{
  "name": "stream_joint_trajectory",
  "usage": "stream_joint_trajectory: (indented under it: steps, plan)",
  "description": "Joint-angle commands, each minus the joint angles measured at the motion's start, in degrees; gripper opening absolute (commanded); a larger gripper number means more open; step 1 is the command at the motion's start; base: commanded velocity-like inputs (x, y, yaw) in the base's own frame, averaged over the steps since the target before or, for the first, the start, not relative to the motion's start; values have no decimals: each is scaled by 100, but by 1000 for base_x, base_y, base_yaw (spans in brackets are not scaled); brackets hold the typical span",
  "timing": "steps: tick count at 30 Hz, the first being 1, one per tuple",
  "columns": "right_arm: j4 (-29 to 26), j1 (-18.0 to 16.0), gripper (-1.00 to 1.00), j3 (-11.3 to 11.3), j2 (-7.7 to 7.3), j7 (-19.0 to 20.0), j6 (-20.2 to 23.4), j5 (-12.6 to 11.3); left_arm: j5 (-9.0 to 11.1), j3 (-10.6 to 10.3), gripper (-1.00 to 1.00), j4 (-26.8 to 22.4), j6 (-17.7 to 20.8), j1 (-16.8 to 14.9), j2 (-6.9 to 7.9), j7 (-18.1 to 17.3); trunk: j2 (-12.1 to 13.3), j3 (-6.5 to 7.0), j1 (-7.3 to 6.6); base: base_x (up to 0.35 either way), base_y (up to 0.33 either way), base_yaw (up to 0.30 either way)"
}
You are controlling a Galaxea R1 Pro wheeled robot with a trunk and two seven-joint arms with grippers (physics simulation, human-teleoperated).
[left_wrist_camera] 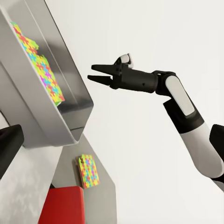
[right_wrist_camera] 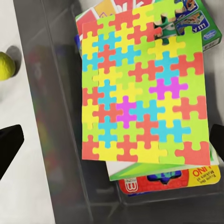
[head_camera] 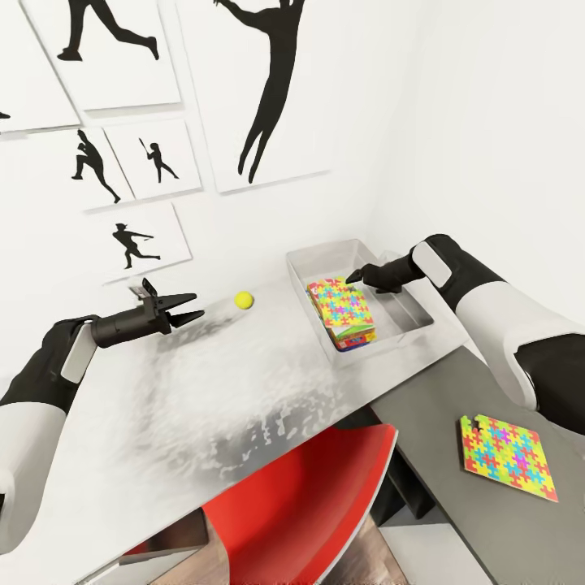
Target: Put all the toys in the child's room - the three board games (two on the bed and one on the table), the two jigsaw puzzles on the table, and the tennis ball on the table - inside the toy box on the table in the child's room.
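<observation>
Left end effector held with fingers apart, empty, above surface, just left of tennis ball. Right end effector poised over toy box, fingers apart, empty. One jigsaw puzzle lay atop stacked board games inside box. Second puzzle lay on dark cabinet top, near right.

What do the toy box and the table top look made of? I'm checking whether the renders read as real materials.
Toy box: likely thin translucent grey plastic; the jigsaw's colours smear faintly through its wall. Table: a polished pale grey top, maybe stone or laminate; mottled, with blurred reflections.
</observation>
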Motion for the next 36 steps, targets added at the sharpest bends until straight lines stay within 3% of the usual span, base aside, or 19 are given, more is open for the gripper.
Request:
stream_joint_trajectory:
  steps: [1,23,36]
  plan:
    - [-2,-5,100,25,-7,60,11,53,7,1,100,1,39,-4,2,-14,-11,-10,3,-45,0,0]
    - [-2,-12,100,-18,-11,52,10,-12,-1,34,100,8,45,3,66,-43,-11,86,3,-52,31,-58]
    - [-2,-12,100,-19,-13,46,0,-12,-2,30,100,10,43,10,125,-64,-11,189,3,-20,217,-196]
